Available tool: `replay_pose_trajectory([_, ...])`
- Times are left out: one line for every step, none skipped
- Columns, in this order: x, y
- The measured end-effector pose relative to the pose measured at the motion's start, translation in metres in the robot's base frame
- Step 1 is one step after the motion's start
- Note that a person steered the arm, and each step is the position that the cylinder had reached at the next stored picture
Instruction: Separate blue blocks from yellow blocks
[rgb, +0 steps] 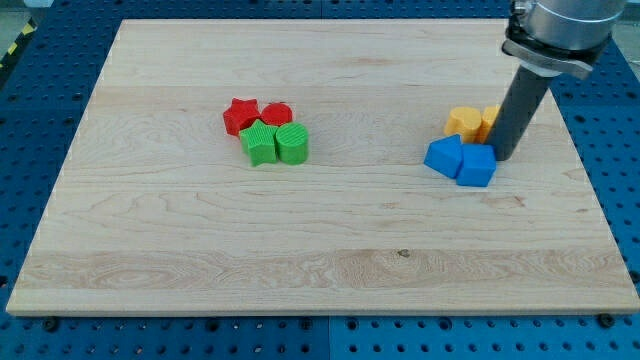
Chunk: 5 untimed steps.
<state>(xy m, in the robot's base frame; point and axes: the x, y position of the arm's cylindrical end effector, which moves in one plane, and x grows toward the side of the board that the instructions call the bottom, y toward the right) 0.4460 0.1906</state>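
Observation:
Two blue blocks lie touching at the view's right: a blue block (443, 155) on the left and a blue cube-like block (477, 166) on the right. Just above them sit two yellow blocks, a rounded yellow block (462, 122) and a second yellow block (490, 121) partly hidden behind the rod. My tip (505, 158) stands right beside the right blue block, on its upper right side, below the hidden yellow block. The blue and yellow blocks are close together, nearly touching.
A cluster sits left of the board's middle: a red star (239, 114), a red rounded block (277, 114), a green star (259, 142) and a green cylinder (293, 143). The wooden board (320, 250) lies on a blue perforated table.

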Motion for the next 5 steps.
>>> replay_pose_trajectory([0.0,-0.024])
replay_pose_trajectory([0.0,-0.037])
replay_pose_trajectory([-0.007,-0.046])
replay_pose_trajectory([-0.022,-0.066])
replay_pose_trajectory([-0.024,-0.076])
